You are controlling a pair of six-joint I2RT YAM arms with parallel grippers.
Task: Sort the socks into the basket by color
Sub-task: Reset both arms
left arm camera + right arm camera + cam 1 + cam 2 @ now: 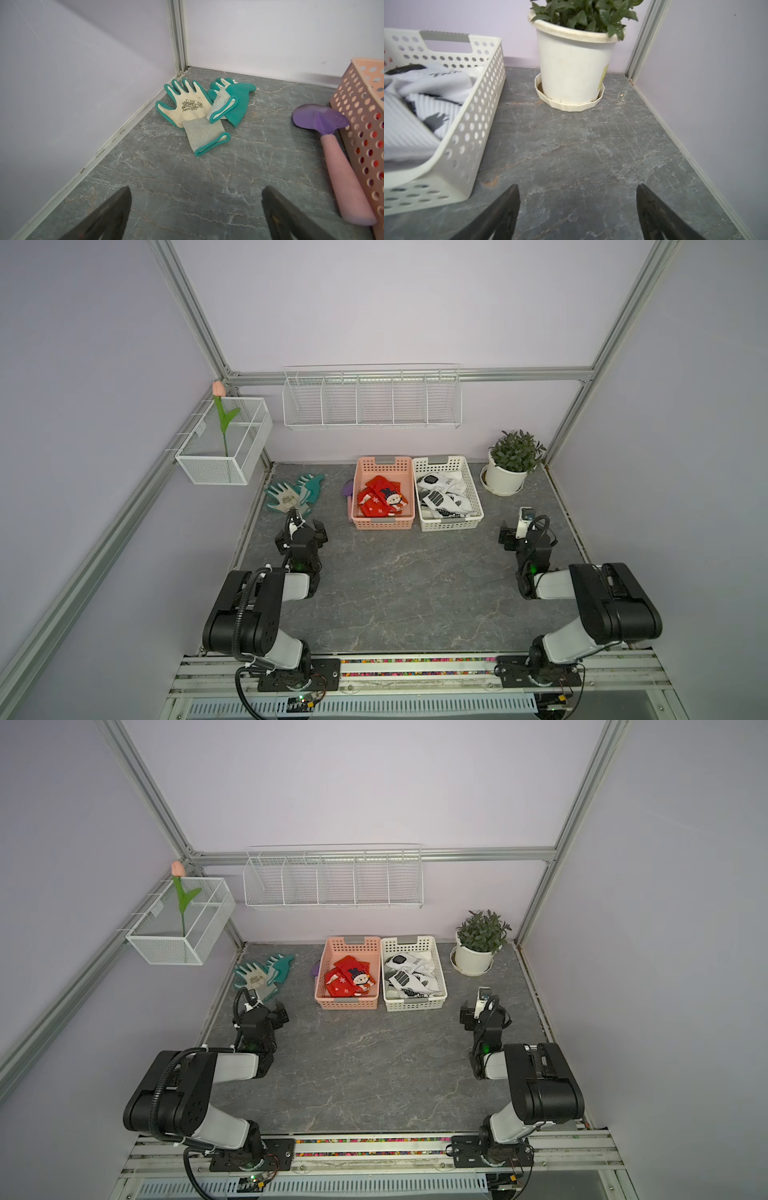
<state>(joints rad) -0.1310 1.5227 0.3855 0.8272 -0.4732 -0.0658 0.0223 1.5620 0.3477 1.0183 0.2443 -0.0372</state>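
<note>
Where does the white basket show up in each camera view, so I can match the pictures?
In both top views: the white basket stands at the back middle, touching the right side of the pink basket.
Left wrist: not in it.
Right wrist: its perforated wall is close to the camera, with white socks inside.
Shared landmark: the potted plant beside it.

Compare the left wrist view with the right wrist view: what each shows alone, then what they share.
Left wrist only: the teal-and-white gloves, a purple trowel with a pink handle, the pink basket's wall, the open left gripper. Right wrist only: the white basket holding white socks, the potted plant, the open right gripper. Shared: the grey marbled tabletop, lilac walls.
</note>
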